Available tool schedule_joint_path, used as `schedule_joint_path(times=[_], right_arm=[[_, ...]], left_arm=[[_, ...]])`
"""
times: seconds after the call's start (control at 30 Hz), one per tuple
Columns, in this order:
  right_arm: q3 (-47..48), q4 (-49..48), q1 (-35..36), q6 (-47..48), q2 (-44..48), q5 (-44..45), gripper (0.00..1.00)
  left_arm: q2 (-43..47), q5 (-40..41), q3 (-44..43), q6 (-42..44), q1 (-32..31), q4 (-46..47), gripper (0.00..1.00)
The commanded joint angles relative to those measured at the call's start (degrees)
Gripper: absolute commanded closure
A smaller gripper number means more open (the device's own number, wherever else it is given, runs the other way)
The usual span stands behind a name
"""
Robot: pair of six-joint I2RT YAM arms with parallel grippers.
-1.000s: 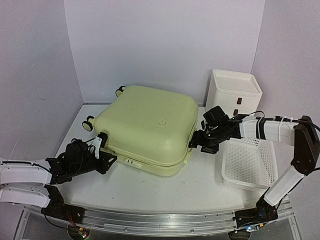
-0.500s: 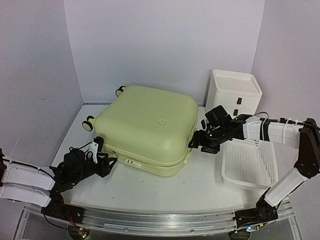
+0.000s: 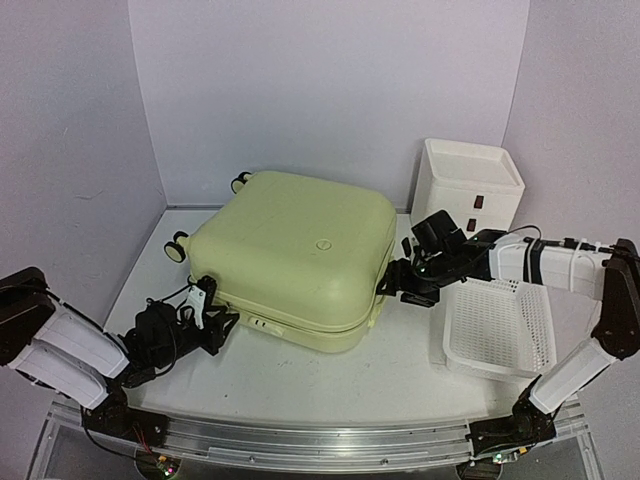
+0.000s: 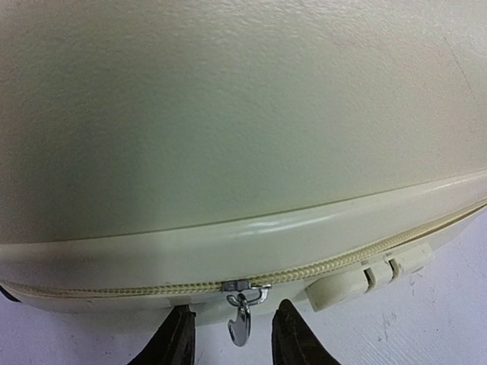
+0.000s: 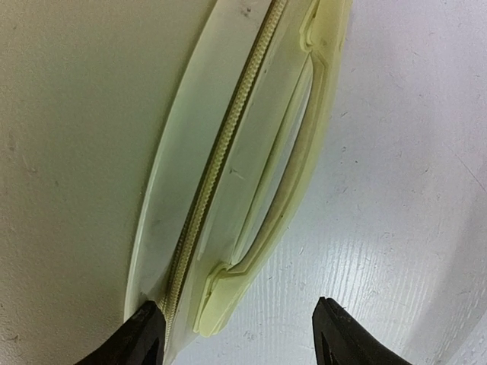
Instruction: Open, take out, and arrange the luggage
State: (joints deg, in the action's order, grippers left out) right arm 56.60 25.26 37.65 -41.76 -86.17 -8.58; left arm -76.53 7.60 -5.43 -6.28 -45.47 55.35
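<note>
The large pale yellow-green hard-shell suitcase (image 3: 300,255) lies flat and closed on the white table (image 3: 330,385). Its broad lid faces up, with rounded corners and a small round logo (image 3: 323,243) near the lid's middle. Two black-and-cream caster wheels (image 3: 177,247) stick out along its far left edge. The shell has a fine pebbled grain. A cream zipper (image 4: 152,287) runs along the seam between the two halves, zipped shut wherever I can see it.

My left gripper (image 3: 215,325) sits low at the suitcase's near left corner. It is partly open, its fingertips (image 4: 173,340) on either side of the small silver zipper pull (image 4: 240,325). The pull hangs free between them, gripped by neither. Just right of the pull, a cream plastic block (image 4: 365,277) juts from the seam.

My right gripper (image 3: 392,283) is at the suitcase's right side, spread wide and holding nothing. Its fingertips (image 5: 144,338) straddle the near end of the moulded yellow-green carry handle (image 5: 266,205).

A white boxy drawer unit (image 3: 468,185) stands to the right of the suitcase, toward the back. A white mesh plastic basket (image 3: 500,325) lies to the suitcase's right, toward the front.
</note>
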Motion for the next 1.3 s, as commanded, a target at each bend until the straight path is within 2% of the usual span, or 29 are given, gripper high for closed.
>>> schedule_joint_path(times=[0.0,0.27,0.8,1.03,1.17,1.27], right_arm=[[0.1,-3.6,0.8,0.4,3.3,-1.6,0.32],[0.4,-3.6,0.8,0.4,3.4,-1.7,0.32],[1.0,-3.7,0.8,0.0,2.2,-1.8,0.33],[0.1,-3.8,0.6,-7.4,1.4,4.5,0.34],[0.2,-4.3,-0.1,-12.1,0.7,7.4,0.37],[1.2,-4.3,-0.6,-12.5,-0.2,8.5,0.38]], left_arm=[[-3.6,0.6,0.6,2.4,0.0,14.7,0.67],[-9.5,1.2,0.5,3.3,-0.1,21.4,0.75],[-8.2,2.6,1.0,3.6,-0.1,21.4,0.91],[-5.1,2.4,2.6,2.9,-0.1,21.0,0.99],[1.9,2.6,2.9,2.4,-0.1,13.0,1.00],[11.8,2.1,-0.3,0.6,-0.1,-4.3,1.00]])
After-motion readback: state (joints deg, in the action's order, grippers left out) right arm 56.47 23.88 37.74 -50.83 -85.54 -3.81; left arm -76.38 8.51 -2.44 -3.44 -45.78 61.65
